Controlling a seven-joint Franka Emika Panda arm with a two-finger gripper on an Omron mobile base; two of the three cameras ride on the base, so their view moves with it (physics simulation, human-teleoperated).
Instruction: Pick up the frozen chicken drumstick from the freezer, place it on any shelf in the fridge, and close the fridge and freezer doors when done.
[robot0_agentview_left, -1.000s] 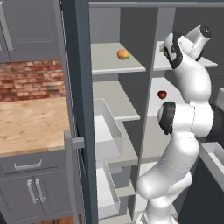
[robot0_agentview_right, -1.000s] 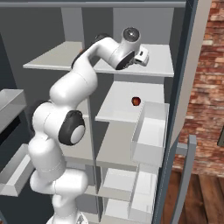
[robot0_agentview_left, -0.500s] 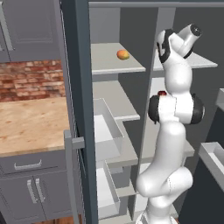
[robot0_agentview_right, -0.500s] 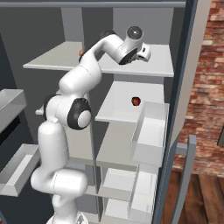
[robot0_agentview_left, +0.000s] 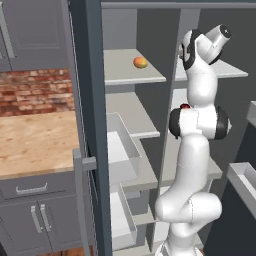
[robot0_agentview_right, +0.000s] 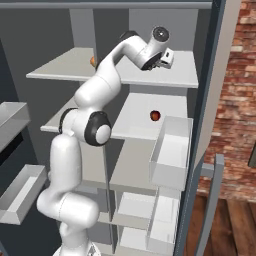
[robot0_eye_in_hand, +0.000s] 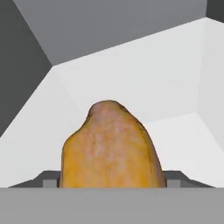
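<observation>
Two fingertips flank the drumstick (robot0_eye_in_hand: 111, 148), apparently gripping its broad middle. Frozen, it is likely stiff, light and slippery. The gripper (robot0_agentview_right: 165, 57) hovers over the top shelf (robot0_agentview_right: 185, 75).

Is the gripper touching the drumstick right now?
Touching: in the hand view the chicken drumstick sits between the gripper's finger tips, hiding most of them, raised above the shelf.

One golden-brown frozen chicken drumstick (robot0_eye_in_hand: 111, 146) sits directly in front of the gripper (robot0_agentview_right: 167, 56), close between its two finger tips. One smooth orange fruit (robot0_agentview_left: 140, 62) lies on the top shelf of the neighbouring compartment, to the gripper's left. One small dark red apple (robot0_agentview_right: 155, 115) rests one shelf (robot0_agentview_right: 135, 119) below the gripper. Two tall slate-grey doors stand open, one at either side.
</observation>
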